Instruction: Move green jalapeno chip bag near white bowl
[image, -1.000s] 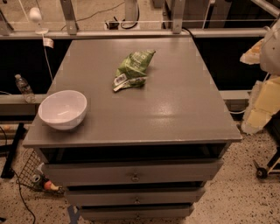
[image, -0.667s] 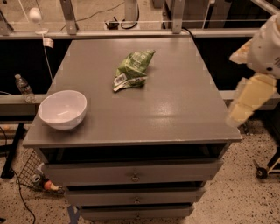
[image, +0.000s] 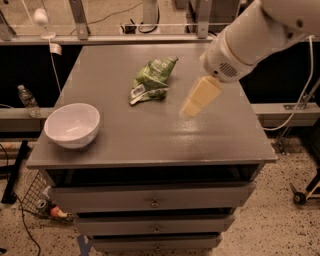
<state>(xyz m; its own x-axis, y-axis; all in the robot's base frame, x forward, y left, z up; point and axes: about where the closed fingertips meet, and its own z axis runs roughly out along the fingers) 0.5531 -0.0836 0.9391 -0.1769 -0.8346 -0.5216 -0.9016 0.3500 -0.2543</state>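
Note:
The green jalapeno chip bag lies crumpled on the grey tabletop, at the middle of its far half, with a white barcode patch at its near-left end. The white bowl stands upright near the front left corner, about one bowl-width from the bag. My gripper hangs from the white arm that reaches in from the upper right. It hovers over the table just right of the bag and slightly nearer than it, apart from the bag.
The table is a drawer cabinet with several drawers below its front edge. A water bottle stands on a ledge to the left. A metal rail runs behind the table. Cables and a wire basket lie on the floor at the left.
The arm has swung in from beyond the table's right edge to over the tabletop, bringing the gripper close to the bag's right side. Bag and bowl have not moved.

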